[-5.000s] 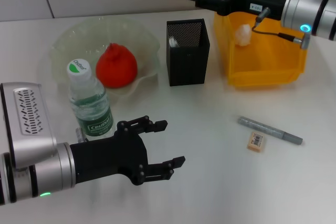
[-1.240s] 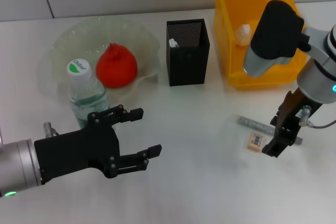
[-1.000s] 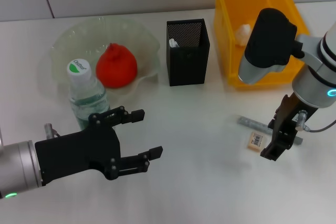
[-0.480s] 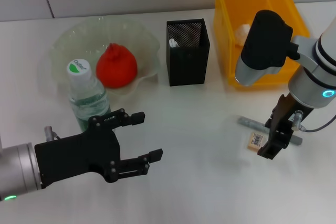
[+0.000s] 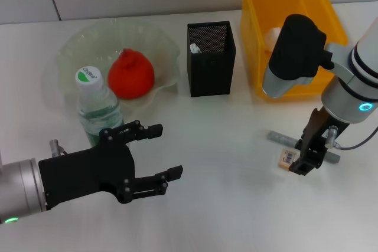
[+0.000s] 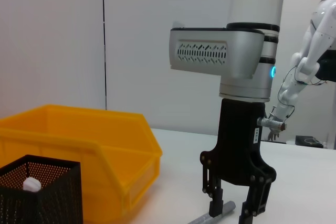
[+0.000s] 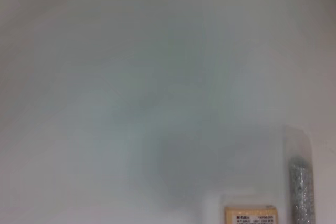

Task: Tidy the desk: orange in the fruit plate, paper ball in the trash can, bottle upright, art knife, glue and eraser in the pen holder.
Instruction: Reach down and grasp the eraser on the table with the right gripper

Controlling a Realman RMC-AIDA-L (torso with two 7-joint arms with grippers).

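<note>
In the head view the jaws of the right gripper (image 5: 306, 159) stand apart, low over the table, just beside the eraser (image 5: 287, 158) and over the grey art knife (image 5: 282, 138). The left gripper (image 5: 155, 156) waits with its jaws spread, near the upright bottle (image 5: 97, 105).

The left wrist view shows one finger coming down close to the knife (image 6: 209, 216); it may pinch both things, or push the eraser away.

In the right wrist view the eraser (image 7: 250, 215) lies just beside the knife (image 7: 302, 188), so a clean grasp looks difficult.

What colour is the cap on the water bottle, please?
White with a green patch on top, seen best in the head view: water bottle.
</note>
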